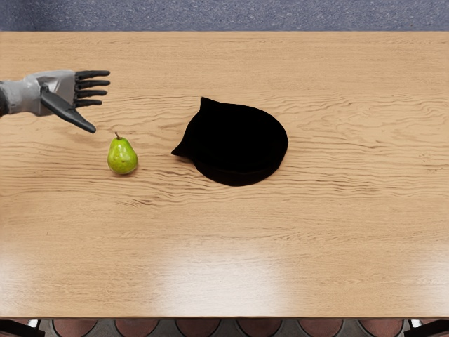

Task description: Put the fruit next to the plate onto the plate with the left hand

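Observation:
A green pear [122, 156] stands upright on the wooden table, its stem pointing up. To its right, a short gap away, lies a black plate [235, 140] shaped like a cat's head with two ears. My left hand [78, 95] reaches in from the left edge, up and to the left of the pear and apart from it. Its dark fingers [93, 87] are stretched out toward the right and the thumb angles down toward the pear; it holds nothing. The right arm does not show.
The wooden table [337, 232] fills nearly the whole view, with its far edge at the top and its near edge at the bottom. Chair tops [210, 328] peek out below the near edge.

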`<state>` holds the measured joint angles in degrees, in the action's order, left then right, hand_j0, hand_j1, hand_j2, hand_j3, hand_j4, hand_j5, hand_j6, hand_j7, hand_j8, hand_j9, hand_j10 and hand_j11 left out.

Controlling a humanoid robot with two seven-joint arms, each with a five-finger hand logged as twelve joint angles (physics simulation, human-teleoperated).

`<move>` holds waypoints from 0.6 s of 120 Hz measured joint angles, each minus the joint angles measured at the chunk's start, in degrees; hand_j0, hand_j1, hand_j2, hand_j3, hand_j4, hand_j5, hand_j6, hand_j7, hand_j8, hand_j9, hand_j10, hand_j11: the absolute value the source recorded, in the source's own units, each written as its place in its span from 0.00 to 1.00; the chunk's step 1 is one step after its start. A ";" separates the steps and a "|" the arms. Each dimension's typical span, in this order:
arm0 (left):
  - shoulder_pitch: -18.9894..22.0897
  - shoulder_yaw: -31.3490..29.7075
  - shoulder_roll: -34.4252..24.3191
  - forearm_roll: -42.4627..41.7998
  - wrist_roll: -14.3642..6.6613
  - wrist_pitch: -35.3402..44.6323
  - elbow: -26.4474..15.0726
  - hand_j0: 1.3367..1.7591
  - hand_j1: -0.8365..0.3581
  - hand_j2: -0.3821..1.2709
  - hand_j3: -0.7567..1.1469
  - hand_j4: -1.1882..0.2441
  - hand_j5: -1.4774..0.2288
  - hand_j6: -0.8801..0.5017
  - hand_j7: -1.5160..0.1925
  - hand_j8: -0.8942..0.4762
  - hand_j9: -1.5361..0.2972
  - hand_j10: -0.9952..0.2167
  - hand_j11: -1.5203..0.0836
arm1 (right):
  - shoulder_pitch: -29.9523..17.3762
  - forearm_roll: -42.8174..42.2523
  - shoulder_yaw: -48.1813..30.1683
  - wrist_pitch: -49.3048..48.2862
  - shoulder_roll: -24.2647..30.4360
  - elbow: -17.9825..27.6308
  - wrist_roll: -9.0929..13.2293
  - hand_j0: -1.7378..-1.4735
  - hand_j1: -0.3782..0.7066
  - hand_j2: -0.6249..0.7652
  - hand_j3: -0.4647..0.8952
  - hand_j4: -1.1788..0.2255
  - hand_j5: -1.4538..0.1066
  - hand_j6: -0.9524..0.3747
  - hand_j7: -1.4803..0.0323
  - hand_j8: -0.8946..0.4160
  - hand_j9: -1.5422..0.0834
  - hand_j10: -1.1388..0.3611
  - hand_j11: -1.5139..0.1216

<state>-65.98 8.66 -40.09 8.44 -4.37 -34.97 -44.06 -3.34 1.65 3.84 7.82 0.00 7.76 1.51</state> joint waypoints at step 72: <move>-8.67 -3.24 -1.59 21.17 -14.49 -0.04 -3.62 0.76 0.99 0.23 0.40 0.83 0.87 0.63 0.89 0.65 0.84 0.82 0.95 | 0.00 0.02 -0.15 0.00 0.00 -0.02 0.26 0.30 0.06 0.45 0.34 0.82 0.91 0.70 0.95 0.66 0.93 0.74 0.90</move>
<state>-74.65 5.42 -41.68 29.61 -18.86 -35.01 -47.68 -3.34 1.67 3.69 7.82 0.00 7.74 1.77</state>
